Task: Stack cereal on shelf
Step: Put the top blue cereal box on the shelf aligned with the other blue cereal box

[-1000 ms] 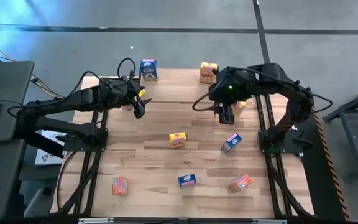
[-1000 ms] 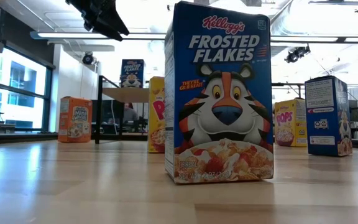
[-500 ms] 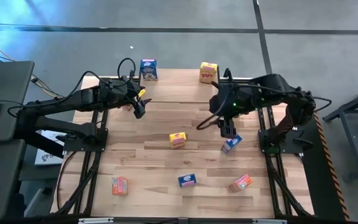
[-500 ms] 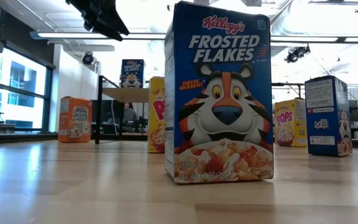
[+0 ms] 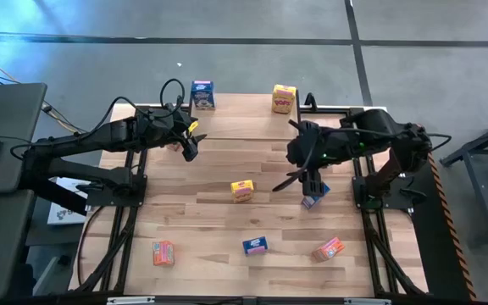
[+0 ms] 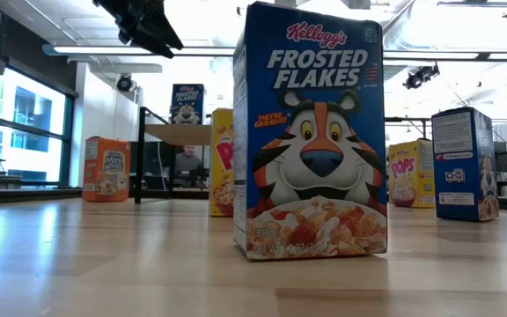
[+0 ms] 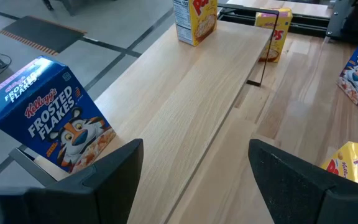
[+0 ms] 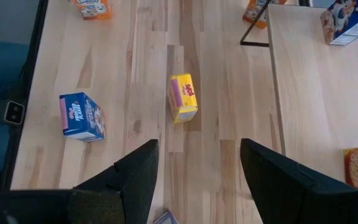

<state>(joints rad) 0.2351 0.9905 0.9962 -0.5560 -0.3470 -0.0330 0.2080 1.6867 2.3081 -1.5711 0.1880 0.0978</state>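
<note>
Blue cereal box (image 5: pixel 311 202) on the slatted table, directly beneath the right gripper (image 5: pixel 313 185), fingers spread ready to close on it; left gripper (image 5: pixel 189 151) waiting open and empty by the shelf (image 5: pixel 244 108).

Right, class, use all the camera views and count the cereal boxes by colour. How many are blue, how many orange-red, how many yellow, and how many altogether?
Blue cereal boxes: 3
Orange-red cereal boxes: 3
Yellow cereal boxes: 3
Total: 9
</note>
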